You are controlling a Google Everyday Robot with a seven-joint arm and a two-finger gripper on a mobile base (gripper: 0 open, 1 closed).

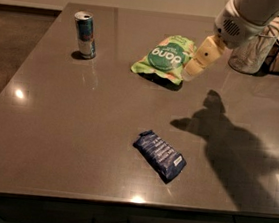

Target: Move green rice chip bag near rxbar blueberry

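While the green rice chip bag lies toward the far edge of the bench, about midway along it, the gripper hangs just beside the bag's right side, below an arm at the far right corner; it is spread wide open. The rxbar blueberry lies well apart from the bag, near the front edge. A drink can stands upright toward the far left corner.

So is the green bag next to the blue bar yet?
No, the green rice chip bag lies far back, apart from the rxbar blueberry near the front edge, with the pincer just beside the bag.
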